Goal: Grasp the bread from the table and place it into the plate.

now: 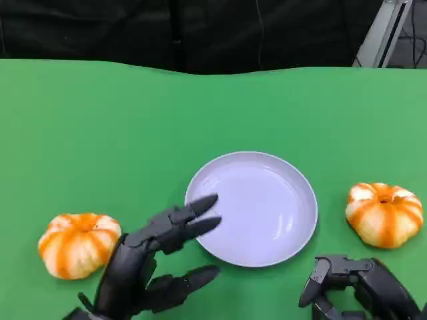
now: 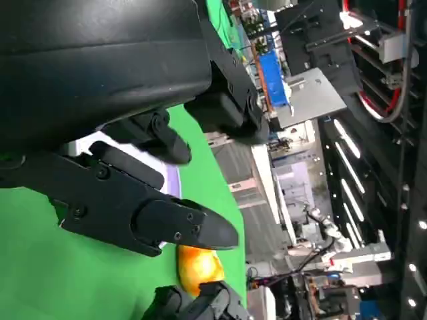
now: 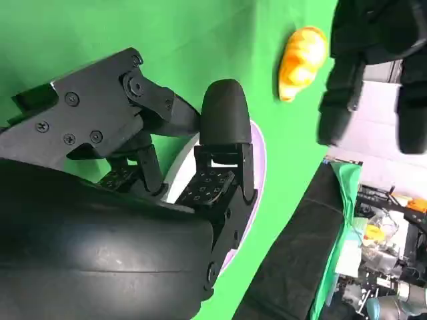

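Two pumpkin-shaped orange-and-white breads lie on the green table, one at the left [image 1: 79,243] and one at the right [image 1: 385,213]. Between them sits the pale lilac plate [image 1: 293,180], with nothing in it. My left hand [image 1: 153,260] hovers with its fingers spread apart, their tips over the plate's left rim, just right of the left bread. My right hand [image 1: 357,287] is low at the front right, below the right bread, fingers loosely bent and holding nothing. The left wrist view shows the plate's rim [image 2: 172,179] and the right bread [image 2: 199,267]. The right wrist view shows the left bread [image 3: 303,53].
The green table [image 1: 100,133] stretches bare behind the plate up to its far edge, where a dark backdrop begins. A grey metal frame [image 1: 383,30] stands at the back right. My left hand [image 3: 380,60] also appears in the right wrist view beside the left bread.
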Robot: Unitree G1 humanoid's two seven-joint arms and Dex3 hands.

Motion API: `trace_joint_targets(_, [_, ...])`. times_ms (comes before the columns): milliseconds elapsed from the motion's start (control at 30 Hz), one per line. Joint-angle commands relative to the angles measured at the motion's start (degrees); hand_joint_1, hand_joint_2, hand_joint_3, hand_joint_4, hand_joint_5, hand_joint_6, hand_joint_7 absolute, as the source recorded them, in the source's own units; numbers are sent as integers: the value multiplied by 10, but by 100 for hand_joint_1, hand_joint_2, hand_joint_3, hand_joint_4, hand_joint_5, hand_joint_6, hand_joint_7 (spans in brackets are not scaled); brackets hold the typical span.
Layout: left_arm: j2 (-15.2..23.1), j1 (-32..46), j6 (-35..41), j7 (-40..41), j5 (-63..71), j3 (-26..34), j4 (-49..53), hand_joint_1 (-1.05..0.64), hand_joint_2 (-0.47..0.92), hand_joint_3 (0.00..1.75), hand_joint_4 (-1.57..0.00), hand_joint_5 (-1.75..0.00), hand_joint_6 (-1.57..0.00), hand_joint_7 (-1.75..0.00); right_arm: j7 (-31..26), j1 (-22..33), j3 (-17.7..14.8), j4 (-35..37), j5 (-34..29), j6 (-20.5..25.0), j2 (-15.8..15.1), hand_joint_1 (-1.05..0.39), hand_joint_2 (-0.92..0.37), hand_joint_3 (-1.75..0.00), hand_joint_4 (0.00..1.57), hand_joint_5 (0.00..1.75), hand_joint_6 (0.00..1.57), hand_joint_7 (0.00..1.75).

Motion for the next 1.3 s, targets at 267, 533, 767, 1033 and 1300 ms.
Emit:
trace_joint_targets(267, [44, 19, 51, -6, -20, 32, -101, -90, 92, 47, -16, 0, -16, 0, -1, -1, -3, 1, 3, -3, -6, -12, -64, -92, 83, 146, 85, 116])
trace_joint_targets(533, [107, 25, 106, 51, 95, 91, -161, -103, 92, 44, -1, -1, -5, 0, 2, -2, -3, 1, 6, -3, -6, -13, -64, -90, 83, 144, 86, 113])
trace_joint_targets(767, [136, 31, 149, 83, 131, 119, -175, -97, 92, 53, -9, -3, -9, -1, 5, -1, -3, -1, 8, 0, -5, -14, -64, -90, 82, 145, 86, 114])
trace_joint_targets(1033, [183, 32, 202, 127, 218, 140, -163, -97, 92, 44, -26, -4, -33, -5, 6, 0, -4, -1, 9, 1, -6, -13, -65, -90, 82, 145, 85, 115])
trace_joint_targets(1300, [216, 38, 337, 183, 400, 104, -188, -102, 92, 41, -37, -3, -37, -1, 2, -6, -4, 6, 6, 4, -2, -13, -64, -91, 83, 145, 85, 115])
